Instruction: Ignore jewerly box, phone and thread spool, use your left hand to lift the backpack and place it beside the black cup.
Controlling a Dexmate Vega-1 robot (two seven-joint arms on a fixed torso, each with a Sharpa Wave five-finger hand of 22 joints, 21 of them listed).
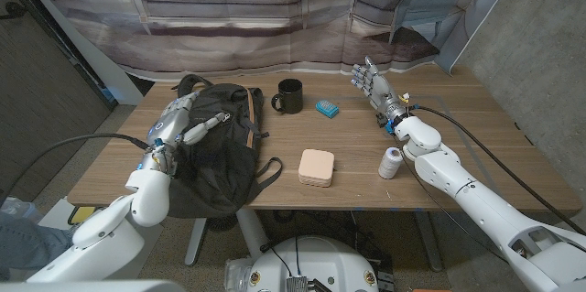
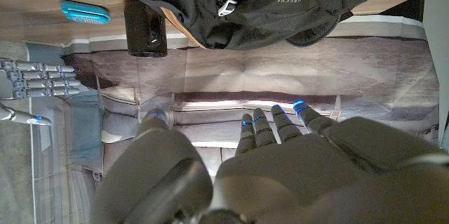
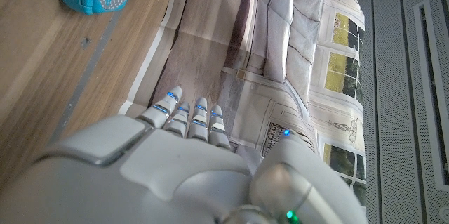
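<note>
Lying slumped on the left half of the wooden surface (image 1: 458, 109), the black backpack (image 1: 220, 150) had its top end toward the far edge and its straps trailing toward the middle. The black cup (image 1: 289, 96) stood just beside its upper right corner, so the bag looked already close to where the task wanted it. The left hand (image 1: 186, 120) hovered over the upper left part of the backpack with its fingers (image 1: 212, 124) spread and pointing across the fabric; in the left wrist view they stood apart, holding nothing. Whether any fingertip touched the cloth could not be told.

The backpack looked soft and only loosely filled, sagging into folds, so it would likely droop and swing if raised from 1 point. Its fabric appeared smooth and somewhat slippery. The best hold seemed to be the top handle or a bunched shoulder strap near the top, where stitching gives something firm to hook; pinching bare cloth would probably slip.

The right hand (image 1: 374, 83) hovered well above the right part of the table, fingers extended, empty. The blue phone (image 1: 327, 107), the beige jewelry box (image 1: 317, 167) and the white thread spool (image 1: 391, 162) sat apart from the bag.
</note>
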